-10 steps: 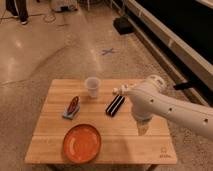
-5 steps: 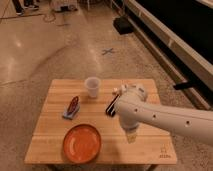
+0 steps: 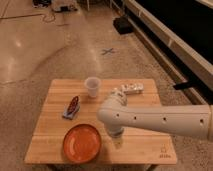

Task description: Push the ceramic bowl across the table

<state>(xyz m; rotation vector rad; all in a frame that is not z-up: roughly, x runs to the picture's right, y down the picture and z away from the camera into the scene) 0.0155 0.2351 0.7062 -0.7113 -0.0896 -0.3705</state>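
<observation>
The ceramic bowl (image 3: pixel 81 143), a wide, shallow orange-red dish, sits at the near left of the light wooden table (image 3: pixel 145 142). My white arm reaches in from the right and bends over the middle of the table. My gripper (image 3: pixel 116 135) points down at the tabletop just right of the bowl's rim, close to it. It does not touch the bowl.
A translucent white cup (image 3: pixel 92 86) stands at the far middle of the table. A dark red packet on a blue item (image 3: pixel 73 107) lies at the left. A white and dark bar-shaped object (image 3: pixel 133 89) lies at the far right. A small logo (image 3: pixel 164 153) marks the near right corner.
My arm has swung left across the table, bringing the gripper from the right side to just beside the bowl. The bowl has not visibly moved.
</observation>
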